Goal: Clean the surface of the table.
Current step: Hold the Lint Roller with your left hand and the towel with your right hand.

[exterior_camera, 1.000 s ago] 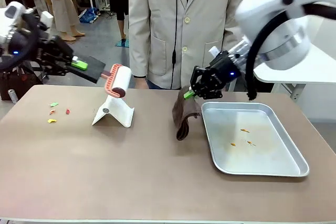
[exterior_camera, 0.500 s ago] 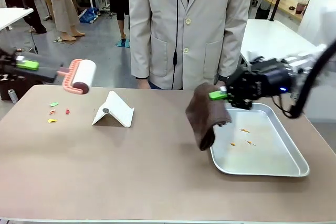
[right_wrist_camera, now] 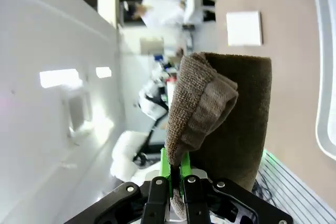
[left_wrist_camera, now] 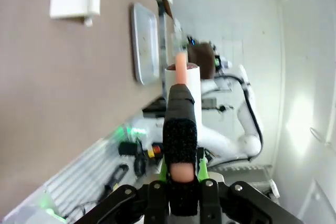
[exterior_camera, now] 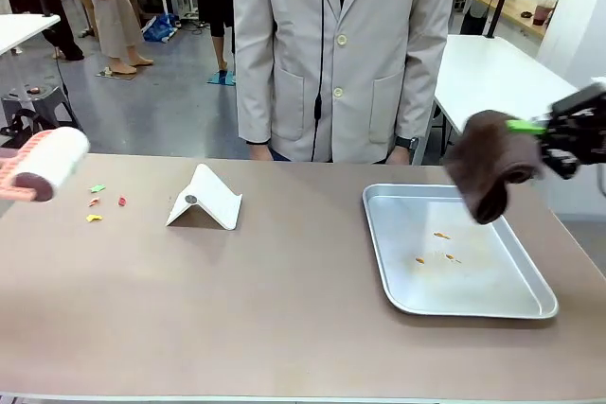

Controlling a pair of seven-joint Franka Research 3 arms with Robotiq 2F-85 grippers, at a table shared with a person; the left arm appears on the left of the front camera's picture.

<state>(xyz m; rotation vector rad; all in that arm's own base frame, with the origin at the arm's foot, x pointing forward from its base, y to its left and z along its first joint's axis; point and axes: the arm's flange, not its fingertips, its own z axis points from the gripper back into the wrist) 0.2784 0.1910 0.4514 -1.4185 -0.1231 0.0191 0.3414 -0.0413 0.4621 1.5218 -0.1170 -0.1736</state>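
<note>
L claw (left_wrist_camera: 181, 170) grips lint roller (exterior_camera: 49, 162), R claw (right_wrist_camera: 172, 170) clamps brown cloth (exterior_camera: 488, 166); crumbs (exterior_camera: 96, 202) on table (exterior_camera: 284, 314)

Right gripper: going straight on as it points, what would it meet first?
Past the brown cloth it holds, the right gripper points over the table; the way looks free, with the left arm far off roughly in line, depth unclear.

In the front view the surface (exterior_camera: 284, 309) is seen from the robot's side, some way back, toward a person (exterior_camera: 336, 54) at the far edge. Both wrist views are rolled sideways and held close: one is aimed along the left claw (left_wrist_camera: 181, 170), the other along the right claw (right_wrist_camera: 173, 174). The metal tray (exterior_camera: 473, 281) and the white stand (exterior_camera: 210, 201) are shared by all three views.
</note>
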